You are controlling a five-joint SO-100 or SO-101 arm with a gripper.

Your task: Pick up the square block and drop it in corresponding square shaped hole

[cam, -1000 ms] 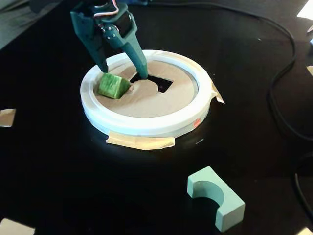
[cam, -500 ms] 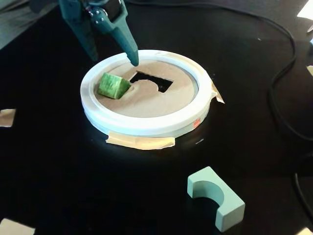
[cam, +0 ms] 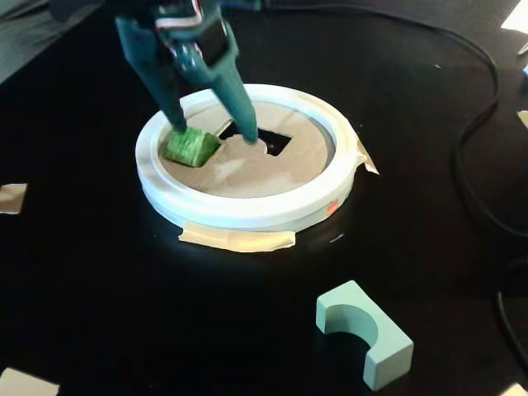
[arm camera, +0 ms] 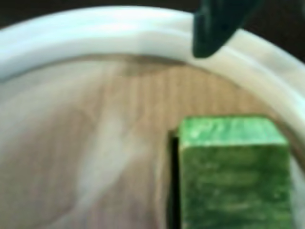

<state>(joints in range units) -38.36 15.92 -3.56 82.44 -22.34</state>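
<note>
A green square block (cam: 191, 147) lies tilted on the cardboard lid (cam: 247, 173) inside a white ring (cam: 247, 210), left of a dark cut-out hole (cam: 275, 143). My teal gripper (cam: 213, 134) reaches down from above, open. Its left finger is just short of the block's far side. Its right fingertip (cam: 247, 136) rests near the middle of the hole's front edge. The block sits between the fingers and is not clamped. In the wrist view the block (arm camera: 233, 171) fills the lower right on the cardboard, and one dark finger (arm camera: 212, 28) shows over the white ring (arm camera: 95, 33).
A pale teal arch-shaped block (cam: 363, 330) lies on the black table at the front right. Tape strips (cam: 239, 239) hold the ring to the table. Black cables (cam: 478, 124) run along the right side. Paper scraps lie at the left edge.
</note>
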